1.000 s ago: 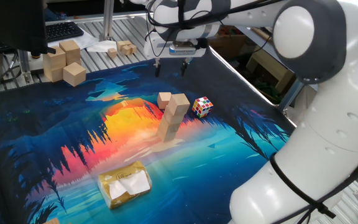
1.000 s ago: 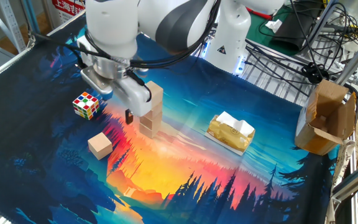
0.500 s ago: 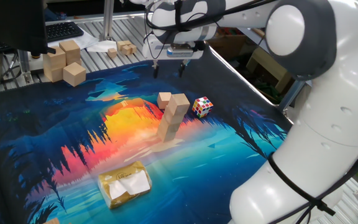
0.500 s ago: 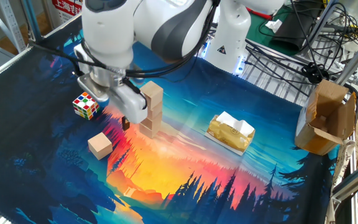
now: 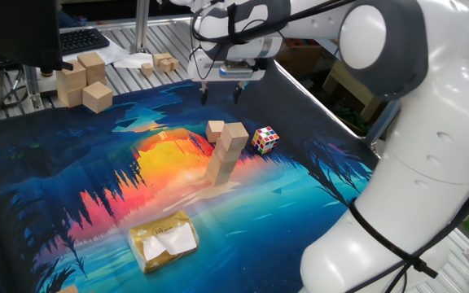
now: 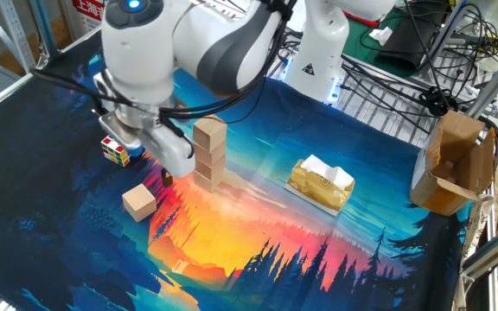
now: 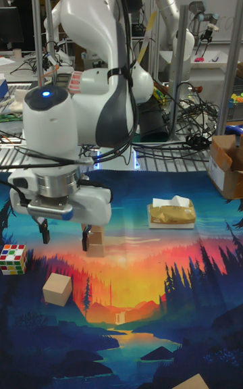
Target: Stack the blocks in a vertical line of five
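The two-finger gripper (image 5: 220, 91) is hovering empty above the mat, fingers spread apart. A stack of light-tan wooden cubes (image 6: 209, 155) is standing mid-mat (cube count unclear, apparently three), and one loose cube (image 6: 139, 202) is lying just beside it. Likely step: fetching that loose cube. Next move calls for descending over it squarely and closing on it.
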Motion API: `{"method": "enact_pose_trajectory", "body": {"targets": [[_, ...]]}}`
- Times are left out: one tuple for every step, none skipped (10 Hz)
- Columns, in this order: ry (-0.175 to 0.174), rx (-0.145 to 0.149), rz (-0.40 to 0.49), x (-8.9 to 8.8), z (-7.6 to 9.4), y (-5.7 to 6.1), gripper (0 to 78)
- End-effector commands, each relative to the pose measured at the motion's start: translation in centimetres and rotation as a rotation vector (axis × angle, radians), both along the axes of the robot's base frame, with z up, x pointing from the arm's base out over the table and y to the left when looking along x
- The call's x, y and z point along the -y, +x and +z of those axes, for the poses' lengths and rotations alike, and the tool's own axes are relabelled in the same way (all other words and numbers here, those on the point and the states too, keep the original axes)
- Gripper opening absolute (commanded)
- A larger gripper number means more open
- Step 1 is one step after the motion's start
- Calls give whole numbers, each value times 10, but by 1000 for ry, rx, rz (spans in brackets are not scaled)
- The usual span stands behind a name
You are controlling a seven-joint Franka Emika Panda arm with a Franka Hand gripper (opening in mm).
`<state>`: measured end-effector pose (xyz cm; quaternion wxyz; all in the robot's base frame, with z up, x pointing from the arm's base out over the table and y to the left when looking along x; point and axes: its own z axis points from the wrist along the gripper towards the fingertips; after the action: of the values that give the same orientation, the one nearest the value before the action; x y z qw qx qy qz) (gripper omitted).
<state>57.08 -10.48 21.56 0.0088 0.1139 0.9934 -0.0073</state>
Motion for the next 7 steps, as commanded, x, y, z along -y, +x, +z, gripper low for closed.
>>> {"method": "enact_pose_trajectory", "body": {"targets": [[8, 2, -11, 9, -10, 5, 775], [7, 2, -13, 9, -10, 5, 775], [8, 2, -19, 9, -10, 5, 775], [9, 1, -21, 9, -10, 5, 775], [8, 2, -24, 9, -10, 5, 775], [9, 2, -25, 9, -10, 5, 775], [11, 2, -24, 9, -10, 5, 775]]}}
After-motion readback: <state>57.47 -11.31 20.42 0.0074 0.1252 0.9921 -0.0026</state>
